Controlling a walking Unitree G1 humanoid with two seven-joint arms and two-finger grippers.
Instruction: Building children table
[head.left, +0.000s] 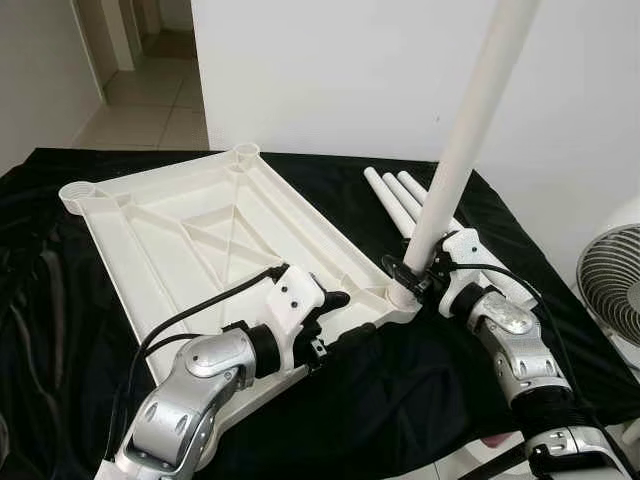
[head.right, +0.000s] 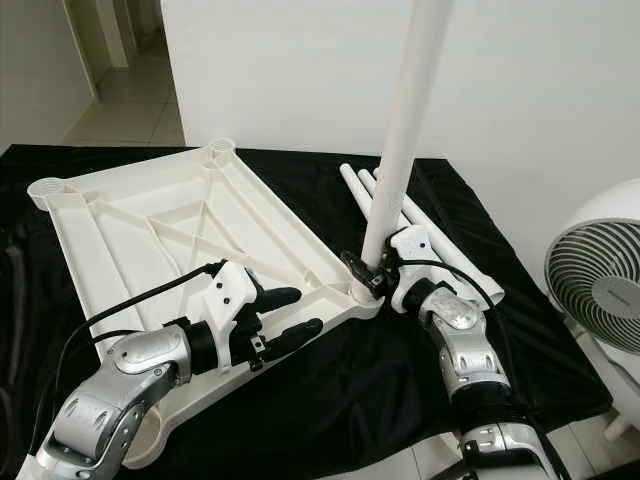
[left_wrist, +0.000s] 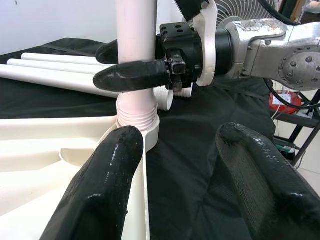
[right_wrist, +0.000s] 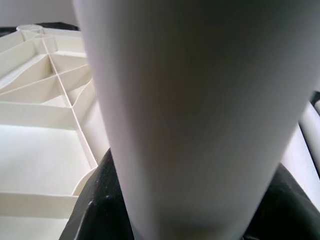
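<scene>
The right gripper (head.right: 366, 272) was clamped on a white table leg (head.right: 400, 150) just above its threaded foot, one black finger on either side of the tube. That leg stood upright, tilted slightly, with its foot seated in the corner socket (left_wrist: 145, 131) of the overturned white tabletop (head.left: 200, 240), directly below the closed jaws. The left gripper (head.right: 285, 318) hovered with its jaws spread wide and holding nothing, its two fingers (left_wrist: 102, 180) pointing toward the socket from the near edge of the tabletop, one over the white rim and the other over the black cloth (head.left: 420, 390). Beyond the held leg, on the far side from the left gripper, three more white table legs (head.left: 395, 195) lay side by side on the cloth. The tabletop lay ribbed side up, with open sockets at its far corners. A white fan (head.right: 598, 285) stood out past the right arm, off the cloth's edge.
</scene>
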